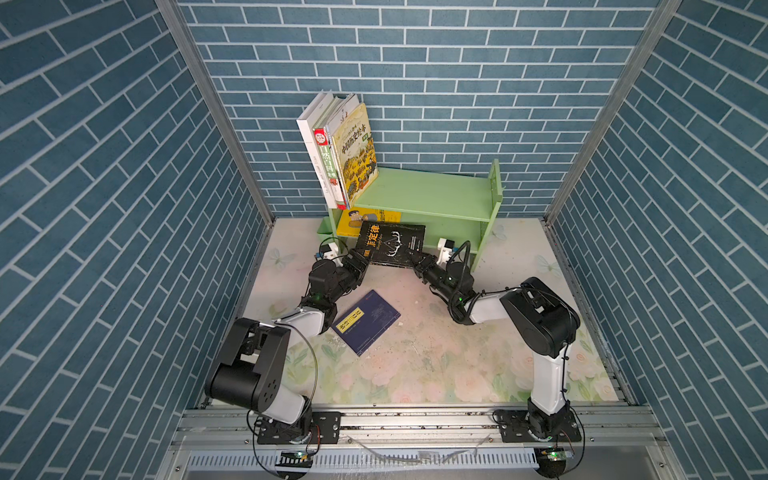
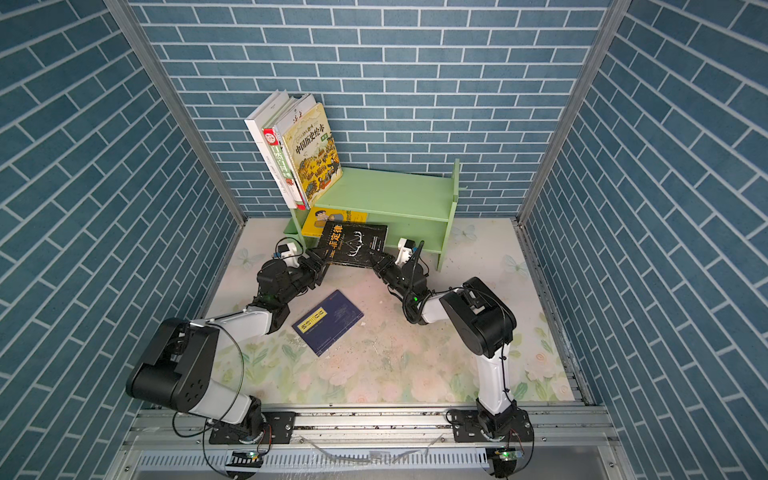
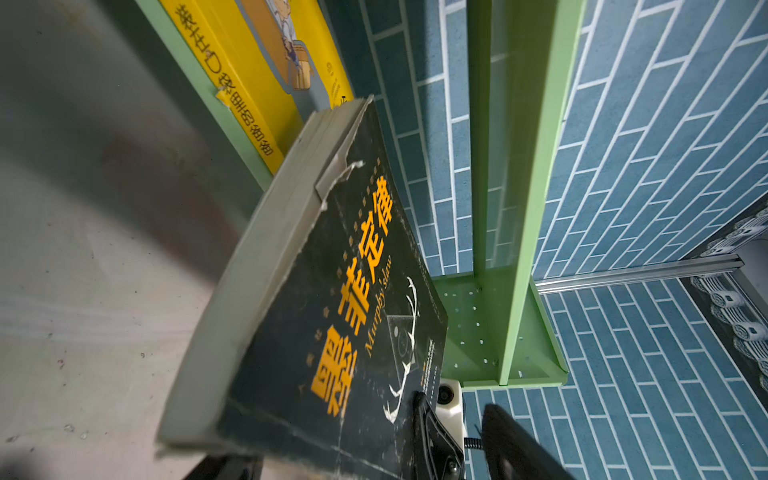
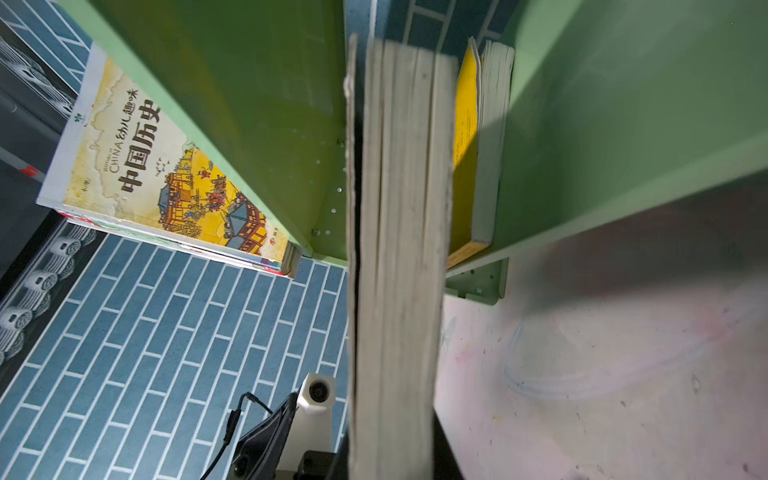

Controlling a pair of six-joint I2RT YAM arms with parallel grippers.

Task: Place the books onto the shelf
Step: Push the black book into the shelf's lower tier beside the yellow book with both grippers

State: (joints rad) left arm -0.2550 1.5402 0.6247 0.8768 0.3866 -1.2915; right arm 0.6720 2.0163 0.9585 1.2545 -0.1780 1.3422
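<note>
Already four upright books point(image 1: 355, 153) and a flat bright yellow book point(image 1: 386, 216) sit on the light green wooden shelf point(image 1: 436, 195). Our right gripper point(image 1: 417, 259) clamps the black paperback point(image 1: 392, 243) mid-frame. Our left gripper point(image 1: 359, 259) is open and does not grip it. The navy book point(image 1: 365, 322) is left, lower centre.

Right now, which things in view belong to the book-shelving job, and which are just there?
Job: black book, navy book, bright yellow book, upright books, green shelf.
Just there: floral table cover, brick-pattern walls, front rail.

Both arms reach forward and inward, the left end effector point(image 1: 362, 260) facing the clamped right end effector point(image 1: 416, 261).
</note>
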